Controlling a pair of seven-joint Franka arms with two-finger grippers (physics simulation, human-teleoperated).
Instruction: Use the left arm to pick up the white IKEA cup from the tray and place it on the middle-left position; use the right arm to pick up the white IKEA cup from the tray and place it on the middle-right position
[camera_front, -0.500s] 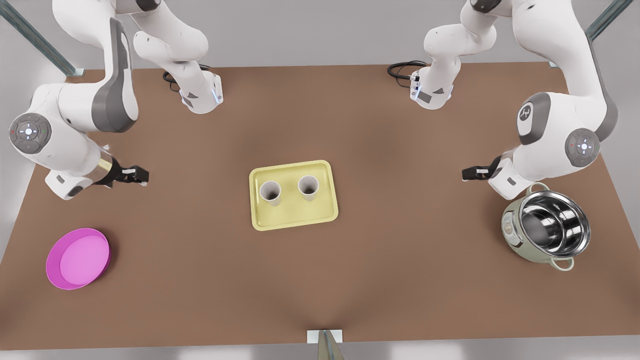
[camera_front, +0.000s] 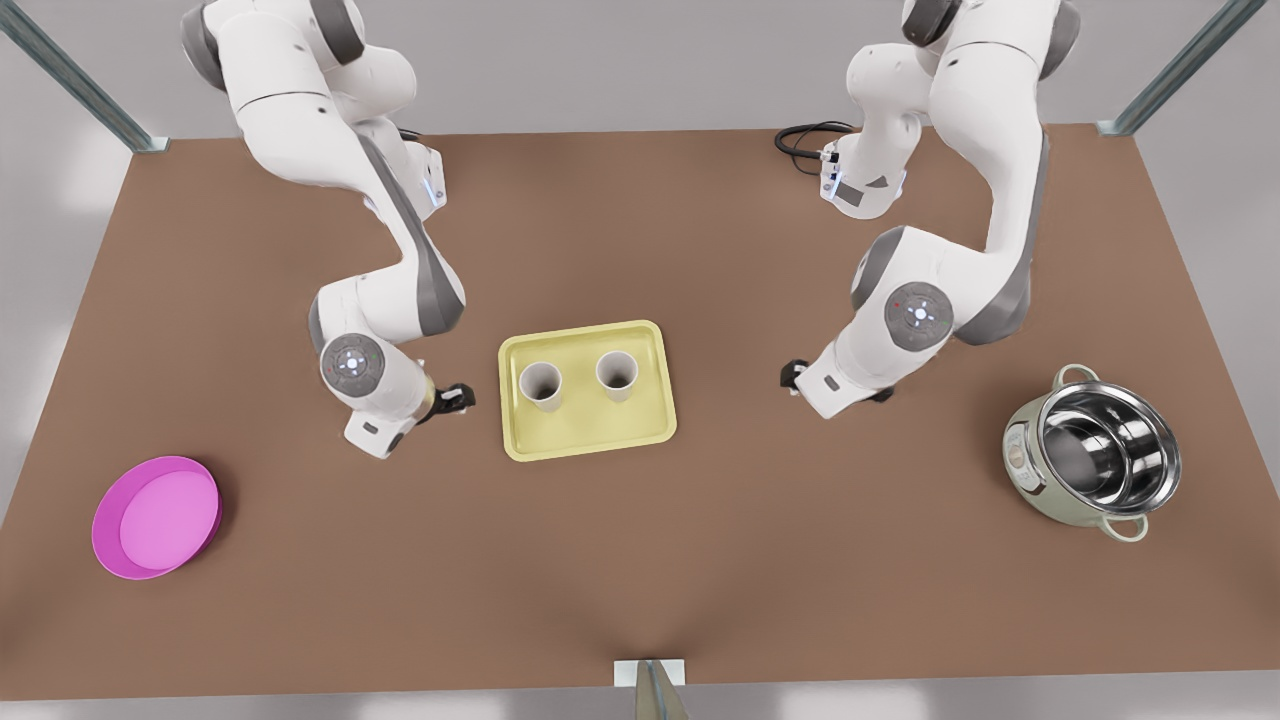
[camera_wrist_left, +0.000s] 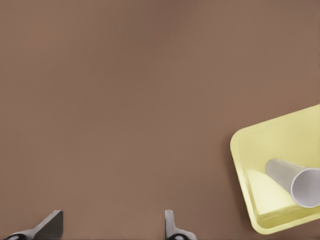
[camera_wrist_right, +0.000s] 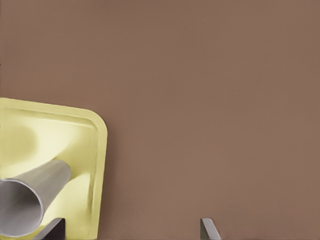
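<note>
Tray (camera_front: 587, 437) with two cups between left hand (camera_front: 458, 398) and right hand (camera_front: 792, 377), both spread, empty.

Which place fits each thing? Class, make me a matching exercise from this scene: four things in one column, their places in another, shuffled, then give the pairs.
Things:
1. magenta dish
2. steel pot
3. tray
4. cable coil

Places in the front view:
A. table's middle
B. far edge, beside an arm's base
C. near left corner
D. right side

Pairs: 1-C, 2-D, 3-A, 4-B
</note>
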